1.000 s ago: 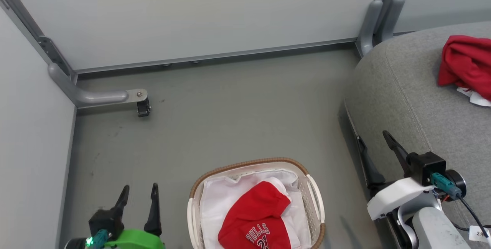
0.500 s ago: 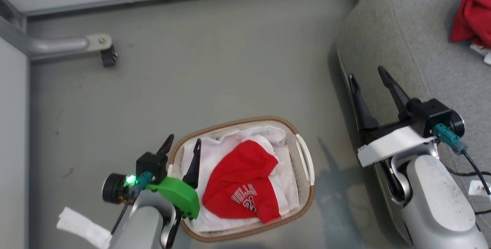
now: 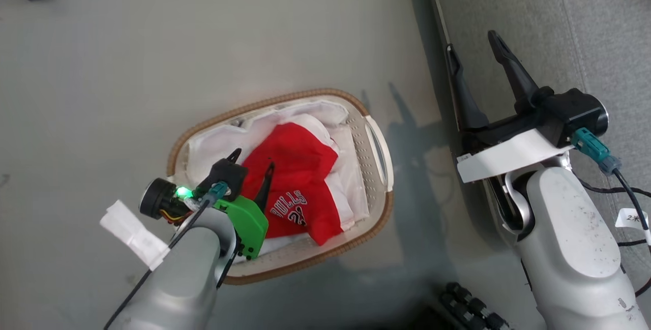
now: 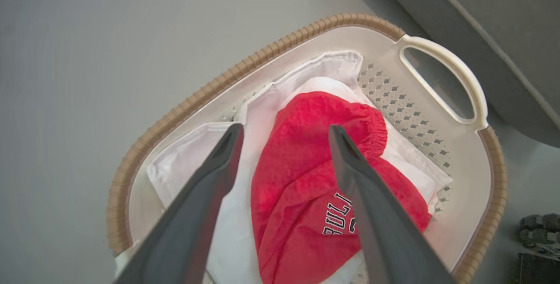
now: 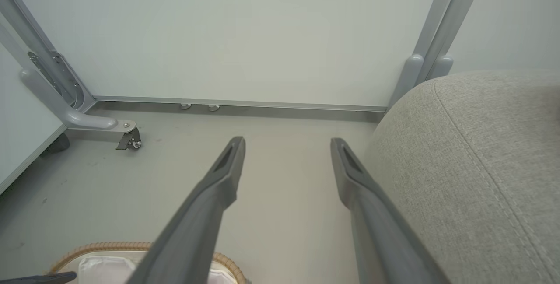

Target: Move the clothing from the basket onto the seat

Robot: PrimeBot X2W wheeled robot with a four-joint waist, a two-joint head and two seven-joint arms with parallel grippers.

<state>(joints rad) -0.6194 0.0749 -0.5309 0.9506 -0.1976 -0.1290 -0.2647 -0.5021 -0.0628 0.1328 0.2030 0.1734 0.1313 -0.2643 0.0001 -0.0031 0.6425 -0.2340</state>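
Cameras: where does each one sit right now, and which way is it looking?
Head view: atop the robot, looking steeply down at floor, basket, clothing and seat; both arms, left gripper over the basket, right gripper by the seat.
Left wrist view: above the basket, looking down into it; its open fingers frame the clothing.
Right wrist view: beside the seat, facing across the floor to the wall; its open fingers.
Shared: head and left wrist views both show basket and clothing.

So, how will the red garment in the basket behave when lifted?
The bright red fabric garment with white lettering lies crumpled, so it will probably hang limp. Its soft folds suggest light cloth. It rests on the loose white fabric liner, which might lift too.
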